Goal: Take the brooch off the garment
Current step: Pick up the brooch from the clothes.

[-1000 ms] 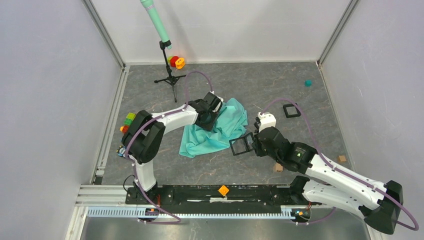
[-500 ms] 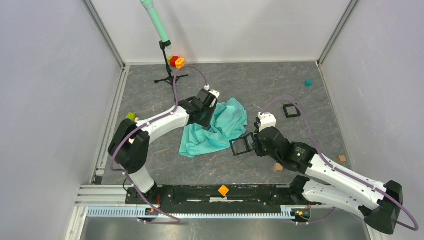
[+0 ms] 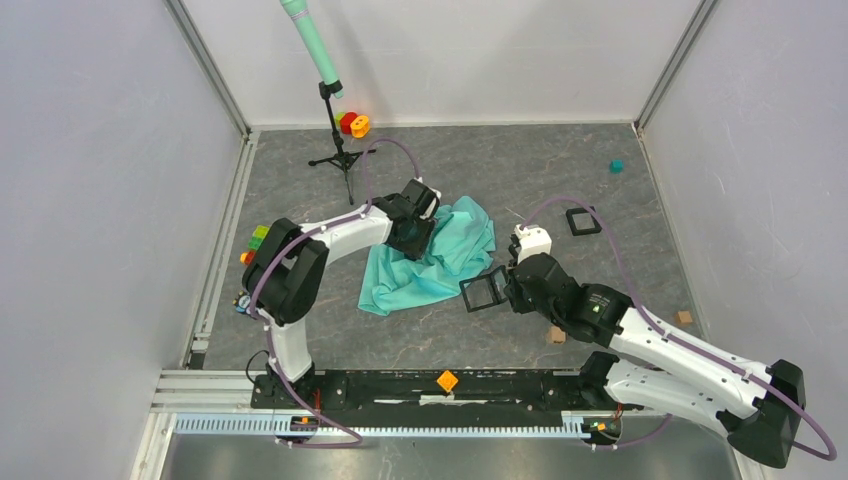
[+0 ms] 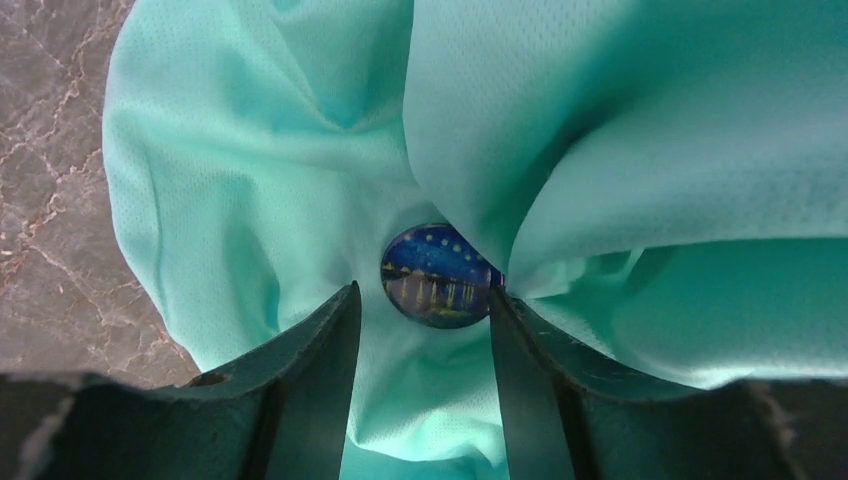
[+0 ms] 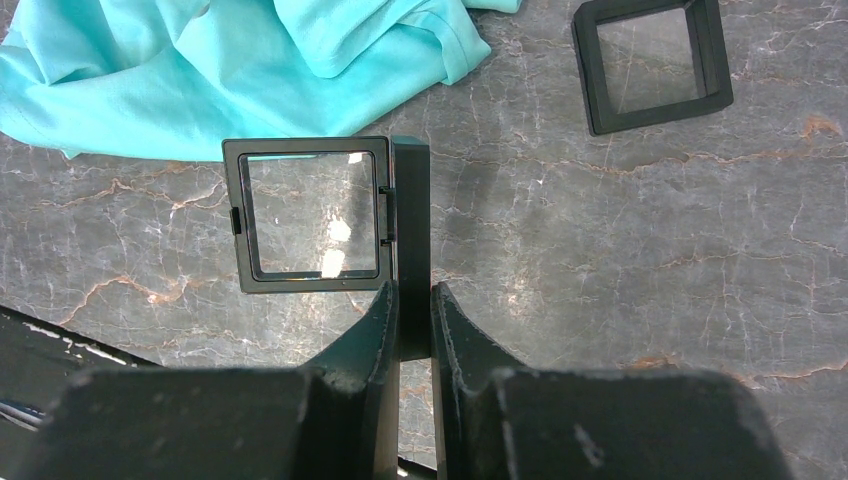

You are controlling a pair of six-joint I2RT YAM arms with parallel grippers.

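The left arm rises from its base at the near edge of the bench (image 3: 300, 180), folds at a dark elbow on the left, and sends its white forearm out to the right and away from the base. Its wrist tips down over the far-left part of the garment (image 3: 445, 255), which lies crumpled near the middle of the bench.

The left claw (image 4: 425, 325) points down at a slant into the turquoise cloth with its jaws standing moderately apart and nothing held between them. The brooch (image 4: 437, 275), a round dark-blue disc with small gold marks, sits pinned in a hollow of the folds just beyond the fingertips and in line with the gap. A fold of cloth overlaps its upper-right rim. The right-hand fingertip (image 4: 505, 320) is just beside the brooch's edge; whether it touches I cannot tell.

The right arm swings from its base out to an elbow at the near-right corner, then its forearm runs back toward the centre. The right claw (image 5: 410, 300) is drawn narrow, clamped on the edge of a black hinged case (image 5: 310, 215) with a clear window, held just beside the garment's near-right hem. A second black square frame (image 5: 650, 60) lies flat on the bench beyond it, well apart from the cloth
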